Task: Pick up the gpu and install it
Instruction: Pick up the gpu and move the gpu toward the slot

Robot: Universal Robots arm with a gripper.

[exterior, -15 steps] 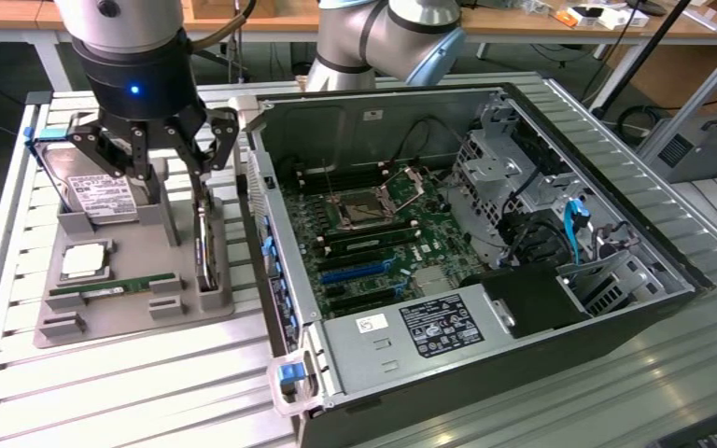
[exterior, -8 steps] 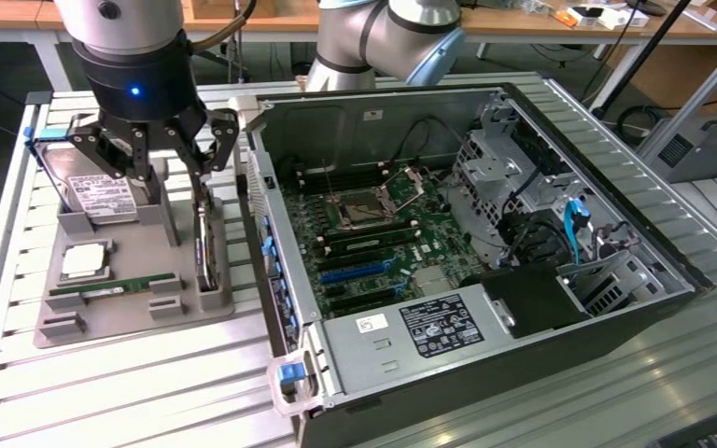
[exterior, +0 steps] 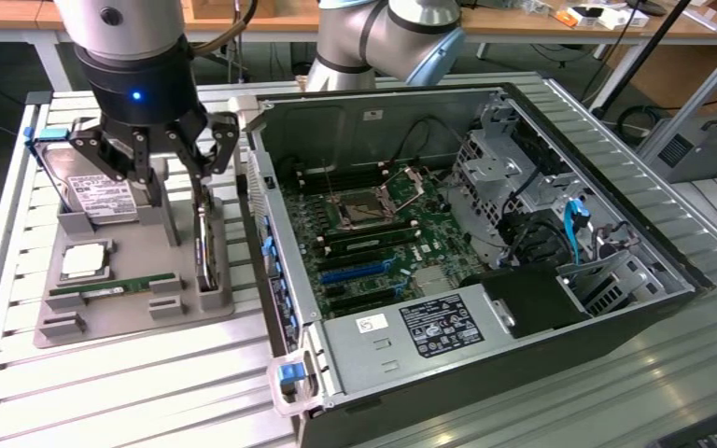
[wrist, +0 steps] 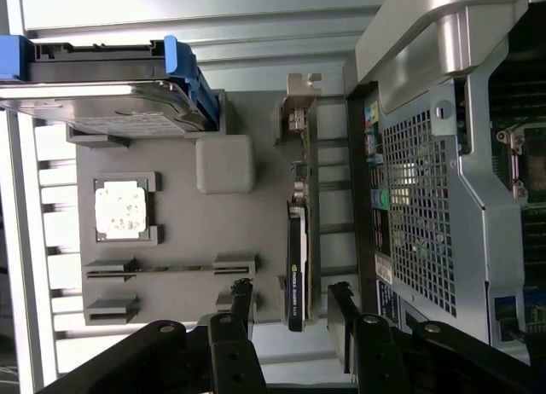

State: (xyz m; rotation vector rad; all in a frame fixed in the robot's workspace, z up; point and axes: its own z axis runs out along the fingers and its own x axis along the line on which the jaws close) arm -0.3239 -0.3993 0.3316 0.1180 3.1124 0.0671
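Gpu (wrist: 295, 249) stands on edge directly beneath the partly open pincer (wrist: 292, 290).

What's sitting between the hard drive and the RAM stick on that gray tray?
The square silver CPU lies there, flat on the gray tray; the exterior view shows it between the hard drive and RAM stick.

Legible text on gpu (wrist: 296, 275)

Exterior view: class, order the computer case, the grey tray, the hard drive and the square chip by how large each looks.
1. computer case
2. grey tray
3. hard drive
4. square chip
The hard drive is partly hidden, yet plainly looks larger than the chip.
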